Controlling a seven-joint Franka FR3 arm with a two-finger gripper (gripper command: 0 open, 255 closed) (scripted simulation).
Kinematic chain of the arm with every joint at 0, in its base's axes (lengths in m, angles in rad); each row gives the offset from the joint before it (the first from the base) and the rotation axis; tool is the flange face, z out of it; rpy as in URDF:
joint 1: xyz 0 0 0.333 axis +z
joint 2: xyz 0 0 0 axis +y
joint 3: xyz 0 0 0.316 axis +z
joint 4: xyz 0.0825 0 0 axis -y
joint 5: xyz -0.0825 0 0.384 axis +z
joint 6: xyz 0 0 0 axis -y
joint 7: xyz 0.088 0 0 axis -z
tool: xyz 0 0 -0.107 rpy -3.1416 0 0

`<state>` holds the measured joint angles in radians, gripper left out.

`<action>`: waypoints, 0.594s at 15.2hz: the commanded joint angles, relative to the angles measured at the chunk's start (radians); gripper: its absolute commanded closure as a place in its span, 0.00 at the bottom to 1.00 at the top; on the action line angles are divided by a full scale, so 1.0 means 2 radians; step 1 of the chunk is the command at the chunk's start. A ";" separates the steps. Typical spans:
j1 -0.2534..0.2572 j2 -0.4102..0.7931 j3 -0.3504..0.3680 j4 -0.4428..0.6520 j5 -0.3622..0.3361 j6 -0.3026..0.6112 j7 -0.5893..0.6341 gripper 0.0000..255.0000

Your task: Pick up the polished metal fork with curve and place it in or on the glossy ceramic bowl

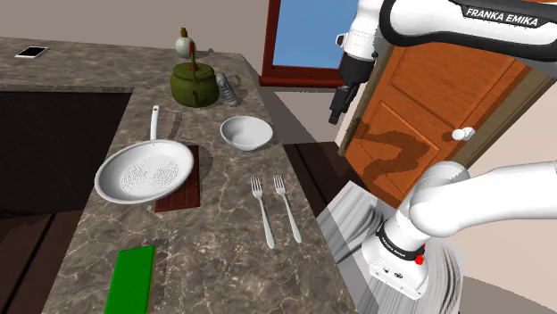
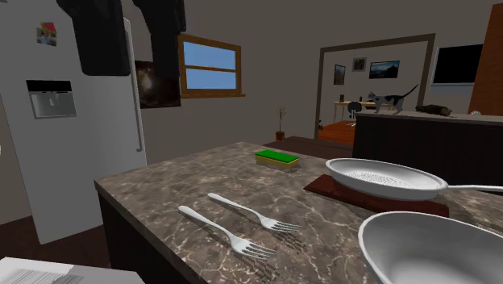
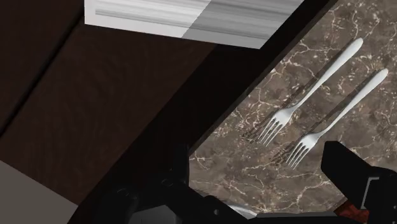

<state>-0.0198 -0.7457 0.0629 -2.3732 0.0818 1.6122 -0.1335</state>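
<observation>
Black two-finger gripper [image 3: 254,162] spread wide, aloft past brown marble counter [image 1: 223,259] edge from round glossy white bowl [image 1: 246,133]; two silver metal forks [image 1: 264,214] near bowl, bare marble around.

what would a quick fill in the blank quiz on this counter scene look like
1. The white bowl holds ____.
2. The gripper hangs with its fingers ____, clasping nothing.
3. The flat block at the shoulder view's lower left is ____ in colour.
4. Counting the left fork and right fork of the shoulder view, the counter bears ____ forks.
Missing words: nothing; open; green; two.
</observation>
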 commanded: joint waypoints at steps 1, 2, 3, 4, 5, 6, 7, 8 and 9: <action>0.000 0.000 0.000 0.000 0.000 0.000 0.000 0.00; -0.001 -0.004 0.012 -0.013 0.008 0.012 0.023 0.00; -0.001 -0.006 0.025 -0.026 0.016 0.025 0.046 0.00; -0.002 -0.008 0.037 -0.037 0.024 0.038 0.068 0.00; -0.003 -0.008 0.051 -0.048 0.033 0.052 0.091 0.00; -0.003 -0.007 0.064 -0.058 0.041 0.066 0.114 0.00; -0.003 -0.004 0.078 -0.066 0.049 0.080 0.137 0.00; -0.004 -0.001 0.091 -0.074 0.057 0.094 0.159 0.00; -0.005 0.004 0.106 -0.080 0.065 0.109 0.182 0.00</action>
<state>-0.0285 -0.7494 0.2417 -2.5245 0.1933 1.8005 0.1755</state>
